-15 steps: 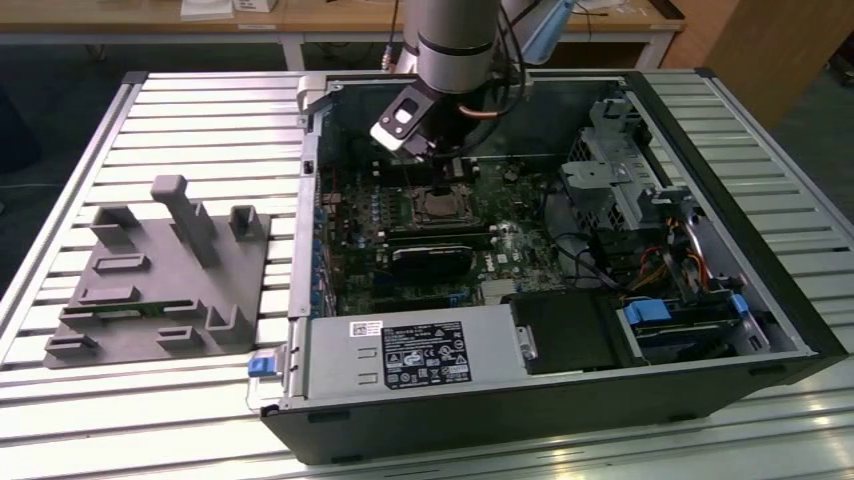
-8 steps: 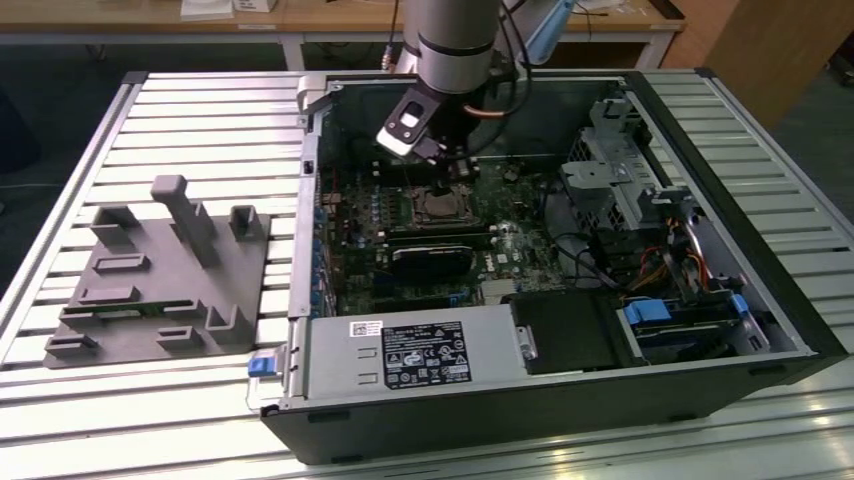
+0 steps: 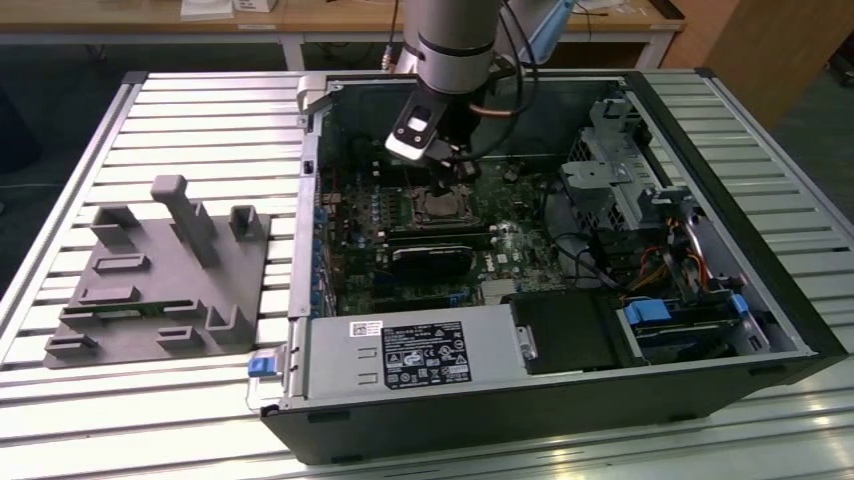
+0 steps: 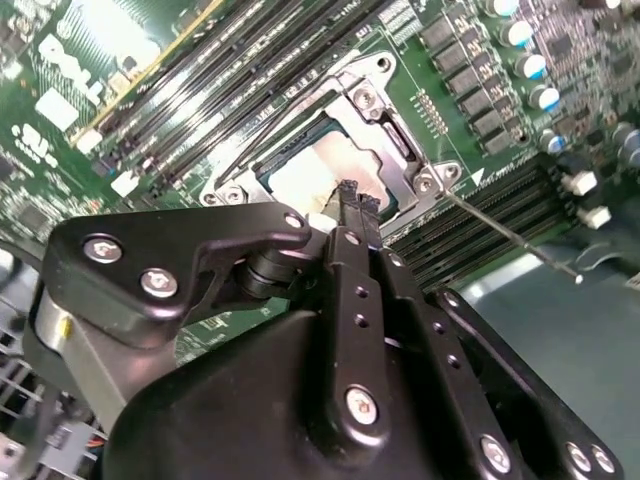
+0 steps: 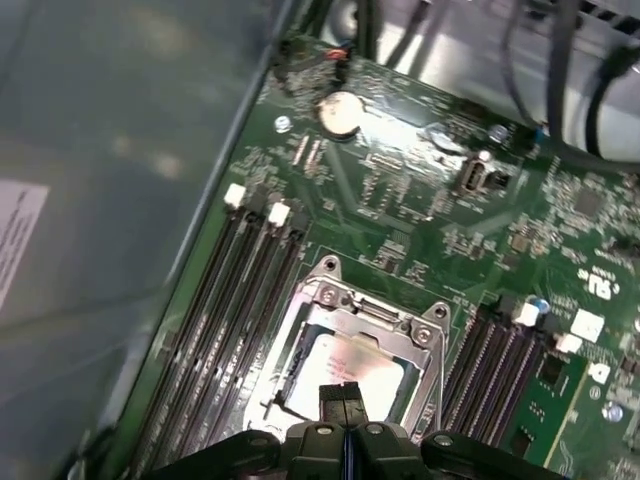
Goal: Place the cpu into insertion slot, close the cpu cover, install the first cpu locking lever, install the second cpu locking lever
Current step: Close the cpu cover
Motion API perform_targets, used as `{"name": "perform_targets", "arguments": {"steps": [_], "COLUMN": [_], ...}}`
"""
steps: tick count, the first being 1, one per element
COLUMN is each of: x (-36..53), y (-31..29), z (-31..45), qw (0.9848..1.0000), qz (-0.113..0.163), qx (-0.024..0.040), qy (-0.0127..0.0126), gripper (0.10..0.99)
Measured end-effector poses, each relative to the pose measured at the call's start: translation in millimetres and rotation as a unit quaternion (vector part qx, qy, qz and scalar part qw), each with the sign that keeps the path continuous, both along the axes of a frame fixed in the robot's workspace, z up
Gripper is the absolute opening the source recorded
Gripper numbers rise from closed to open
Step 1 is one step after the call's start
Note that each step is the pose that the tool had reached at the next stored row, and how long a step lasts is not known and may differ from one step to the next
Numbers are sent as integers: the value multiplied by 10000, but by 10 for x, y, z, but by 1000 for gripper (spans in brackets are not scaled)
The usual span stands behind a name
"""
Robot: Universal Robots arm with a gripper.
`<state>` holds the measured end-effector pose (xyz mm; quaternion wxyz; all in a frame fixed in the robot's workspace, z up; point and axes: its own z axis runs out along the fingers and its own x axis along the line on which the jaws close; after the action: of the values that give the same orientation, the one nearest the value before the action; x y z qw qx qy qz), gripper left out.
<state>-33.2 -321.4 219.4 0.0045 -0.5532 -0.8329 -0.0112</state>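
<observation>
The cpu (image 4: 305,172) (image 5: 352,362) shows its dull silver top inside the insertion slot (image 3: 441,207) on the green motherboard. The cpu cover (image 5: 362,316) (image 4: 395,140), a thin metal frame with a square window, lies flat around it. A thin metal locking lever (image 4: 512,237) sticks out from the socket's corner over the memory slots. My gripper (image 3: 461,172) (image 4: 353,197) (image 5: 342,398) hangs just above the socket, shut with nothing between its black fingertips, which point at the cpu's edge. I cannot tell whether they touch it.
Long black memory slots (image 5: 225,300) (image 5: 495,350) flank the socket. A black card (image 3: 434,262) lies nearer the front, then the grey labelled box (image 3: 414,355). Drive cage and cables (image 3: 627,190) fill the exterior view's right. A grey fixture (image 3: 160,280) stands outside the case.
</observation>
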Motion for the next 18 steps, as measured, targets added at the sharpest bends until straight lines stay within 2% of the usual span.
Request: {"name": "perform_targets", "arguments": {"steps": [5, 9, 14, 18], "x": [0, 0, 0, 0], "y": [0, 0, 0, 0], "z": [-2, -3, -5, -6], "qw": [9990, 9966, 9919, 9866], "qz": [458, 819, 1272, 1630], "qx": [0, 0, 0, 0], "qy": [0, 0, 0, 0], "gripper": [106, 106, 106, 106]}}
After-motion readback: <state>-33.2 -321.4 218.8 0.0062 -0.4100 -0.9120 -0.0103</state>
